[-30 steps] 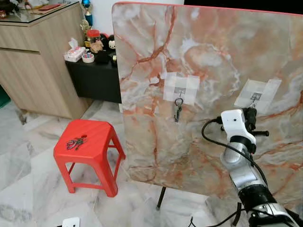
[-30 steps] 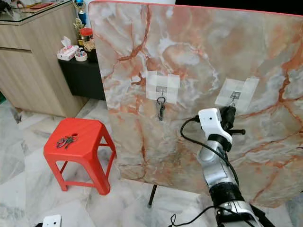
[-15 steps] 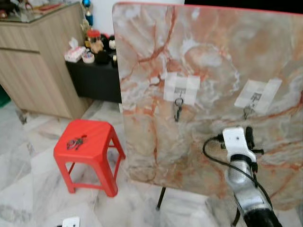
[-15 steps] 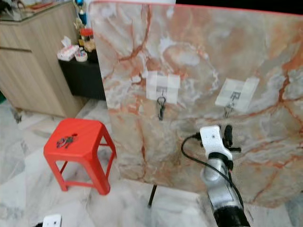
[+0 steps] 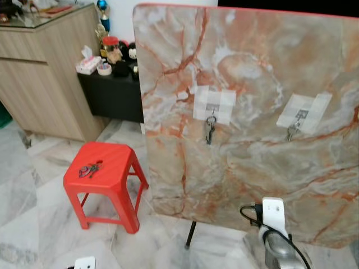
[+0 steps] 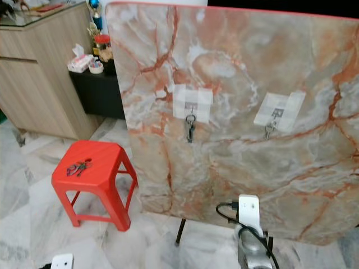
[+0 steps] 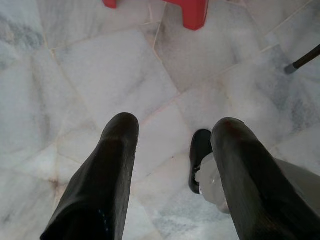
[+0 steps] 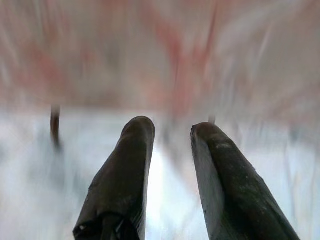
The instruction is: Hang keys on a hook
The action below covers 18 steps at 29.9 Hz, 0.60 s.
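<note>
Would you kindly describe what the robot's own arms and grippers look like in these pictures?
The right arm is silver metal topped by a white rectangular wrist block, with a black cable looping off its side. The right gripper has two long, rounded, matte black fingers. The left gripper has the same thick, black, blunt-tipped fingers.

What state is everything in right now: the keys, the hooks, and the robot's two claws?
Left hook: holds keys, hanging.
Right hook: holds a key, hanging.
Keys on stool: lying loose on the red stool.
Left gripper: open, empty, above the floor.
Right gripper: open, empty.
</note>
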### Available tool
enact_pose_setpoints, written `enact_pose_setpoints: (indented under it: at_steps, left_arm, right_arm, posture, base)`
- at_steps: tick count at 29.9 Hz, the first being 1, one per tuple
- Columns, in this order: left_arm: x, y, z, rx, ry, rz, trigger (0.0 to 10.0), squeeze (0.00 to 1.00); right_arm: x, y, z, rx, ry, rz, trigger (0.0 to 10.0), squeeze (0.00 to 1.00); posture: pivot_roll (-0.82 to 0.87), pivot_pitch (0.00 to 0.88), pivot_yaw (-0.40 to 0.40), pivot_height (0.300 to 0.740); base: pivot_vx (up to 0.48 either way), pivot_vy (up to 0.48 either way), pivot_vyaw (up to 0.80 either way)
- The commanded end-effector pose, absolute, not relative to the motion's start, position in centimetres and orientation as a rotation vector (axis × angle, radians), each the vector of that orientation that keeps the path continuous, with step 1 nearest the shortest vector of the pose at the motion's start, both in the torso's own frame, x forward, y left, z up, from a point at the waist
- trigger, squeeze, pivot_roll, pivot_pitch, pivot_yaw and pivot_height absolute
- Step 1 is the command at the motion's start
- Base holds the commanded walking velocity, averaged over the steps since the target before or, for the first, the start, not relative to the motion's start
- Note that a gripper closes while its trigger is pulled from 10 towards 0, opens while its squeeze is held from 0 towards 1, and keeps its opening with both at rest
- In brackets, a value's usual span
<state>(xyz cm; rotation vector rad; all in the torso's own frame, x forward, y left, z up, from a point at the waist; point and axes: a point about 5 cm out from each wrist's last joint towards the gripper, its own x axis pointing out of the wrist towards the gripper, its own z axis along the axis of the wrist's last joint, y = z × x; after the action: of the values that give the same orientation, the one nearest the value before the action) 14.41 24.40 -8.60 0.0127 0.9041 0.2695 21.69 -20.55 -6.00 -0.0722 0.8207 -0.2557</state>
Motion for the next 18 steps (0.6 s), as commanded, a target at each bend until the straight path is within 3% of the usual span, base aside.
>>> enact_pose_setpoints:
  at_steps: [1,7,13,18]
  left_arm:
    - [14.0,24.4,-8.8,0.028,0.93,0.255,10.0,0.0]
    - [13.8,24.5,-8.8,0.038,0.939,0.241,10.0,0.0]
    - [13.8,24.4,-8.9,0.039,0.943,0.235,10.0,0.0]
    - [14.0,24.4,-8.8,0.04,0.94,0.234,10.0,0.0]
  right_arm:
    - [20.5,-20.6,-6.8,-0.033,0.884,-0.266,10.0,0.0]
    - [16.7,-20.2,-9.0,0.046,1.028,-0.188,10.0,0.0]
    - [15.2,-19.4,-9.7,0.063,1.072,-0.159,10.0,0.0]
    - [14.0,-21.0,-9.9,0.096,1.105,-0.203,10.0,0.0]
  posture:
    - [0.0,0.0,-0.009,0.74]
    - [0.01,0.0,-0.009,0.74]
    - [0.0,0.0,0.0,0.74]
    - [0.01,0.0,0.005,0.74]
  base:
    - [0.0,0.0,0.0]
    - [0.0,0.0,0.0]
    - [0.0,0.0,0.0]
    - [0.0,0.0,0.0]
